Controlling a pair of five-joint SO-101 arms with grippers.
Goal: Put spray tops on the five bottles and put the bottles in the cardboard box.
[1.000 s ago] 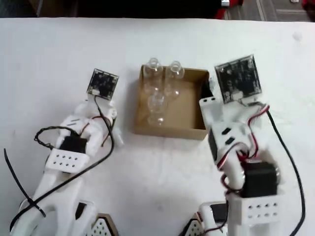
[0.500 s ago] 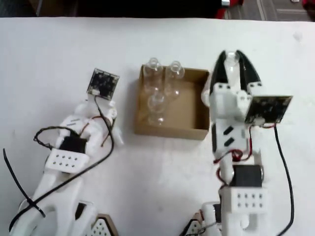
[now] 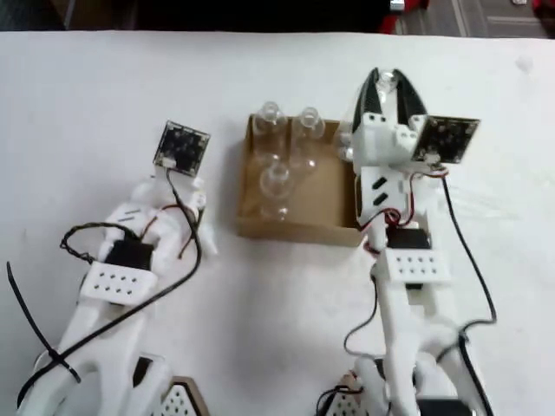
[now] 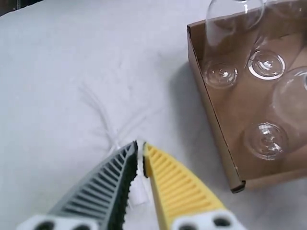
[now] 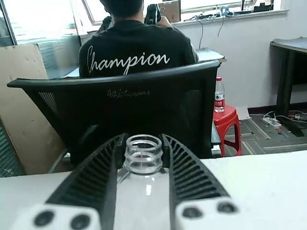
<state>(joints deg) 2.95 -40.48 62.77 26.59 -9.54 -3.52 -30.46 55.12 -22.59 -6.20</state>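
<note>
The right gripper (image 5: 142, 140) has its black fingers (image 5: 91, 177) pinching the neck of a clear bottle (image 5: 143, 155). It holds the bottle just outside the far right corner of the cardboard box (image 3: 299, 227), toward the far edge of the table (image 3: 104, 87). The left gripper (image 4: 140, 146) has its fingers pressed together on what looks like a small white spray top (image 4: 139, 189), off the box's left wall. Three other bottles (image 3: 276, 178) stand in the box, two along its far wall by the left corner and one near the middle.
</note>
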